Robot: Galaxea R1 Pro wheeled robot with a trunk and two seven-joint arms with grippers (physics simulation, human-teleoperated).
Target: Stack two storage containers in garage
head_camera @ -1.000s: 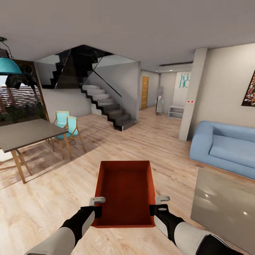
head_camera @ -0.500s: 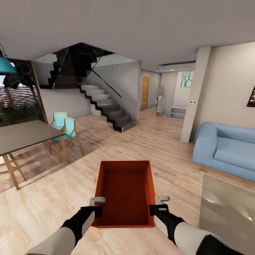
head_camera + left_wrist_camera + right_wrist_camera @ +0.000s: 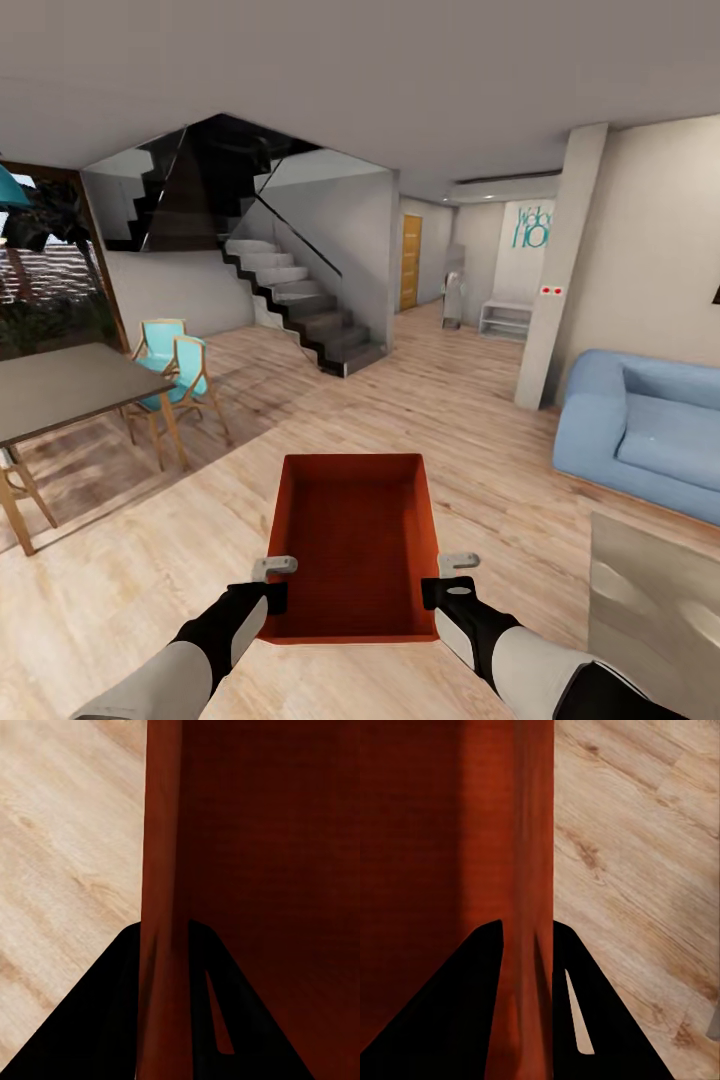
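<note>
I hold one orange-red storage container [image 3: 352, 540] level in front of me, above the living room's light wood plank floor [image 3: 480, 420]. My left gripper [image 3: 272, 578] is shut on its left wall and my right gripper [image 3: 448, 576] on its right wall. In the left wrist view the red wall [image 3: 163, 870] runs between the dark fingers of the left gripper [image 3: 163, 937]. The right wrist view shows the same: the wall [image 3: 529, 832] is clamped in the right gripper [image 3: 526, 934]. The bin is empty. The other container and the garage are out of view.
A blue sofa [image 3: 640, 430] stands at the right, with a glossy pale tabletop [image 3: 660, 620] before it. A dining table [image 3: 60, 385] and turquoise chairs [image 3: 175, 365] are at the left. Ahead rise a staircase [image 3: 300, 300] and a pillar [image 3: 560, 270], with a hallway leading to a wooden door [image 3: 410, 262].
The whole view has shifted as I roll forward: the table slides off to the left, the sofa and tabletop to the right. The container and both grippers keep their place.
</note>
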